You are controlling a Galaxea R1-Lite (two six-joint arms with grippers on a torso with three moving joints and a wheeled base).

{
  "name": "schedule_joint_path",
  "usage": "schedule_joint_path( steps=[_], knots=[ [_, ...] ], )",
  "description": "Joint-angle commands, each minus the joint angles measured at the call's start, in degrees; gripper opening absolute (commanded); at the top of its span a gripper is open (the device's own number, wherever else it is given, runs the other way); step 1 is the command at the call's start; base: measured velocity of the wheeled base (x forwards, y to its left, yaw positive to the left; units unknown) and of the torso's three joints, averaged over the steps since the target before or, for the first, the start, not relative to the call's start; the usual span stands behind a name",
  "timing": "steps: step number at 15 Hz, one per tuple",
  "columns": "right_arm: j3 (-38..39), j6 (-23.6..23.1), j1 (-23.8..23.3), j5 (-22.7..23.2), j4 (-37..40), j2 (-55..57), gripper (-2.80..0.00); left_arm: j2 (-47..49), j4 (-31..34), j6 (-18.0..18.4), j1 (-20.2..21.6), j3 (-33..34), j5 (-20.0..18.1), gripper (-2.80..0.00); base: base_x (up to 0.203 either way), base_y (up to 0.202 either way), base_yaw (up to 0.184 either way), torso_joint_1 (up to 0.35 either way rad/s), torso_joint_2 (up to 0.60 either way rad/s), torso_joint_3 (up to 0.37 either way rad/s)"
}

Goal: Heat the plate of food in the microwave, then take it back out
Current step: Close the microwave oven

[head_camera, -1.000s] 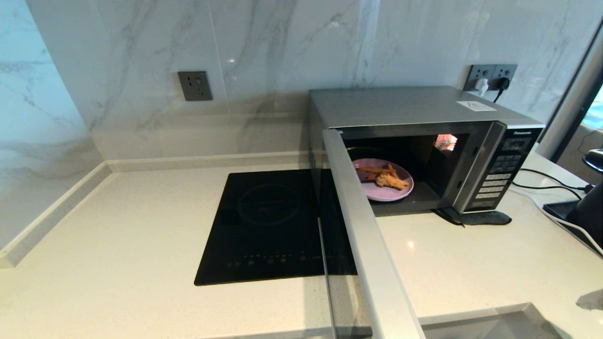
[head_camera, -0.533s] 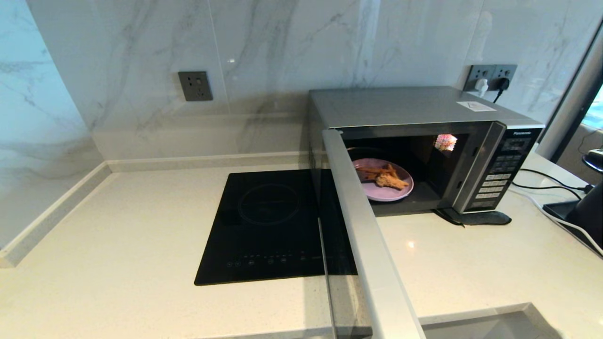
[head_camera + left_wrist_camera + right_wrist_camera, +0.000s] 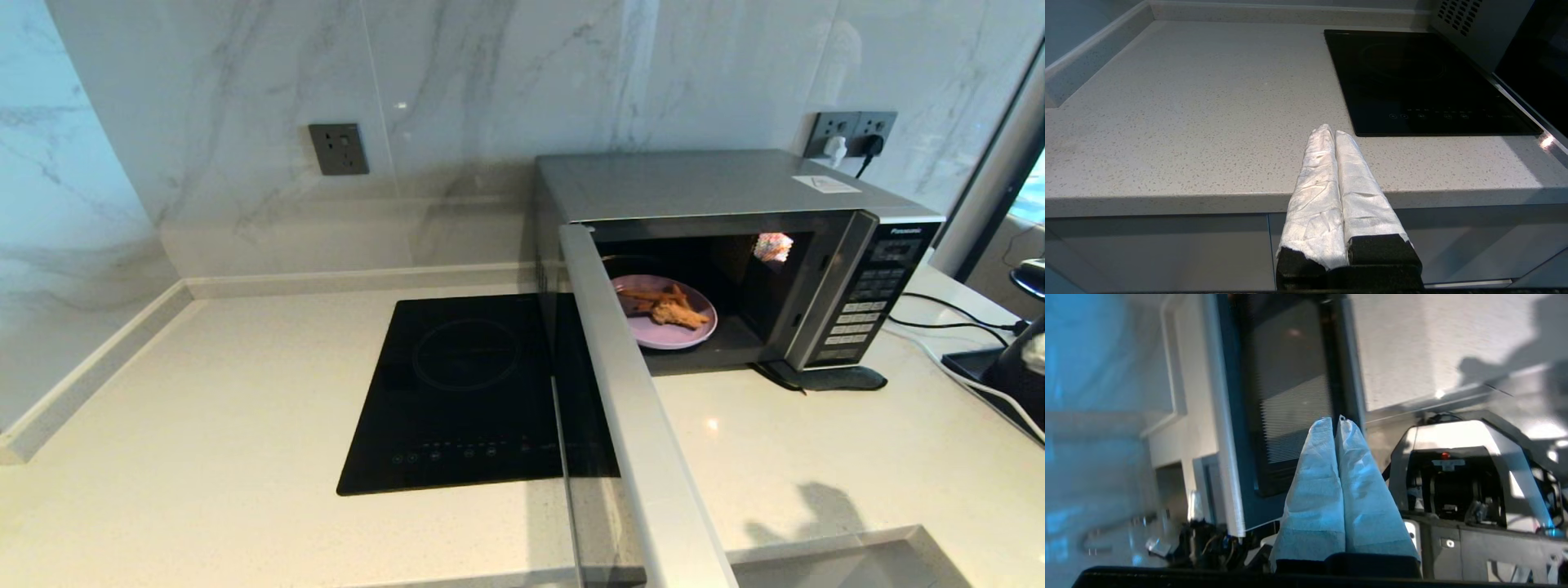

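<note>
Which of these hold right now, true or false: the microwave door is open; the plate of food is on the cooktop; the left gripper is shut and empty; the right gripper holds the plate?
1. The microwave door is open. True.
2. The plate of food sits on the cooktop. False: it is inside the microwave.
3. The left gripper is shut and empty, by the counter edge. True.
4. The right gripper holds the plate. False: it is shut on nothing, outside the door.
</note>
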Motion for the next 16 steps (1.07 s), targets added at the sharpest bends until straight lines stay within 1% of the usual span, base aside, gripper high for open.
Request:
schedule_joint_path(
  steps=[1,4,7,8,11,13,16],
  knots=[
    [-7.32,-1.08,6.29,0.63,0.44,8.61,-2.80,0.09,-0.01,-0.07,0.01,0.00,0.03,-2.80,0.000,0.000,0.000,0.000,0.00,0.000],
    [-16.47,-2.05,14.27,2.92,0.91,15.09,-2.80,0.09,-0.01,-0.08,0.01,0.00,0.03,-2.80,0.000,0.000,0.000,0.000,0.00,0.000],
    [-23.54,-2.27,22.52,3.31,1.54,21.02,-2.80,0.09,-0.01,-0.08,0.01,0.00,0.03,-2.80,0.000,0.000,0.000,0.000,0.00,0.000],
    [-25.74,-2.29,25.34,3.35,2.79,23.13,-2.80,0.09,-0.01,-0.08,0.01,0.00,0.03,-2.80,0.000,0.000,0.000,0.000,0.00,0.000],
    [-27.45,-2.11,32.51,3.36,5.08,27.43,-2.80,0.09,-0.01,-0.08,0.01,0.00,0.03,-2.80,0.000,0.000,0.000,0.000,0.00,0.000],
    [-27.58,-1.95,35.30,3.26,5.30,29.66,-2.80,0.09,-0.01,-0.08,0.01,0.00,0.03,-2.80,0.000,0.000,0.000,0.000,0.00,0.000],
    [-27.82,-1.94,37.03,3.09,5.31,32.28,-2.80,0.09,-0.01,-0.08,0.01,0.00,0.03,-2.80,0.000,0.000,0.000,0.000,0.00,0.000]
  ],
)
